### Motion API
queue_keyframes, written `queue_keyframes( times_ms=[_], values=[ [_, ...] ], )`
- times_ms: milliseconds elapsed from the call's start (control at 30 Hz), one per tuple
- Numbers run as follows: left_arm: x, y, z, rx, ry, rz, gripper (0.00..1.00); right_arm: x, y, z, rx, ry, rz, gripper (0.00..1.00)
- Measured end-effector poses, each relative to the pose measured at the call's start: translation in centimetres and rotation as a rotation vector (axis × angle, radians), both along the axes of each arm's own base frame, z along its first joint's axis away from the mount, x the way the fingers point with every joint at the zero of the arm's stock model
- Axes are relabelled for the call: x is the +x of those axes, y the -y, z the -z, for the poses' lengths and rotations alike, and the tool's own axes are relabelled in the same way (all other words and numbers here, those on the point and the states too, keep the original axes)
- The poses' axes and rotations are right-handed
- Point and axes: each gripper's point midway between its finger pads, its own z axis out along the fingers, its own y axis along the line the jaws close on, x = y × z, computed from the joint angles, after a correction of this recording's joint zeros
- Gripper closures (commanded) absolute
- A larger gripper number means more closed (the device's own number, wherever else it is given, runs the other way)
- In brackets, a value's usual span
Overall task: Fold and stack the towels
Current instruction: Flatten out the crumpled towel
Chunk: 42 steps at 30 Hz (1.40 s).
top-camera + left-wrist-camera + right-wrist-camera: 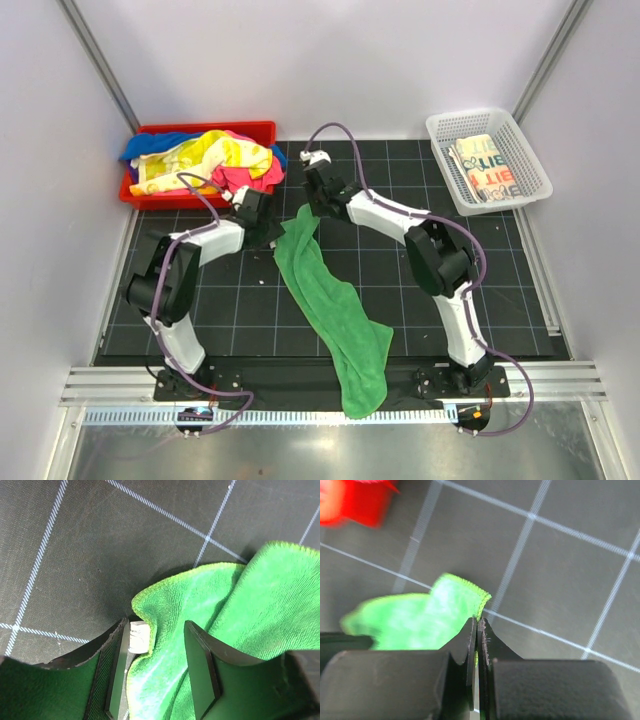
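When looking down from the top camera, can see the green towel (pixel 330 300) strung out in one long rumpled strip on the black gridded counter (pixel 500 290). Far end pinched by the right gripper (pixel 310 210), rest trailing back from it toward the arm bases, near end lying over the counter's front edge. Left gripper (pixel 272 237) sitting just beside that same far end, on its left. Beyond and to the left of both grippers: red tray (pixel 205 128) holding a heap of towels (pixel 215 160), with yellow, pink and blue showing. Well off to the right of the right gripper: white basket (pixel 437 128) with a folded cream lettered towel (pixel 490 172) inside.

Over to the left wrist view. Left gripper (pixel 156 625) about half open, jaws well apart, with a hemmed fold of the green towel (pixel 260 605) lying between the fingers (pixel 200 660) and spreading off to their right. Not clamped on anything. Gridded counter (pixel 100 540) ahead of the fingertips.

Then the right wrist view. Right gripper (pixel 477 625) shut tight, no gap between the jaws. Corner of the green towel (pixel 420 620) nipped in there, poking out ahead and to the left. Blurry bit of the red tray (pixel 360 502) way up in the far left corner.
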Motion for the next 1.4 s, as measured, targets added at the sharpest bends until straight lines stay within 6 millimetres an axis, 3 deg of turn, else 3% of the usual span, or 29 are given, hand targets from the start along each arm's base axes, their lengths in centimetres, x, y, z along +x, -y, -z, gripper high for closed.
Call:
queue_keyframes(
  times_ms=[133,267,500,700,867,1133,1400],
  values=[
    [0.5,-0.5,0.1,0.054,-0.002,-0.024,0.54,-0.3,2.7,2.4,-0.040,-0.051,0.040,0.99],
    [1.2,-1.2,0.3,0.110,-0.011,-0.043,0.64,-0.1,5.5,3.7,-0.050,-0.085,0.089,0.99],
    [1.9,-1.4,0.5,0.149,-0.028,-0.041,0.74,1.2,8.1,3.3,-0.022,-0.088,0.148,0.99],
    [2.5,-1.3,0.6,0.163,-0.034,-0.033,0.92,1.8,9.2,3.3,-0.008,-0.090,0.168,0.99],
    [3.1,-1.2,0.4,0.182,-0.045,-0.013,0.95,2.3,10.6,3.6,-0.015,-0.095,0.197,0.99],
    [7.6,0.5,-2.5,0.198,0.029,0.049,1.00,3.4,15.1,3.1,-0.070,-0.082,0.306,0.99],
    [13.1,3.2,-5.2,0.195,0.140,0.143,1.00,5.3,18.1,1.1,-0.102,-0.028,0.392,0.99]
  ],
)
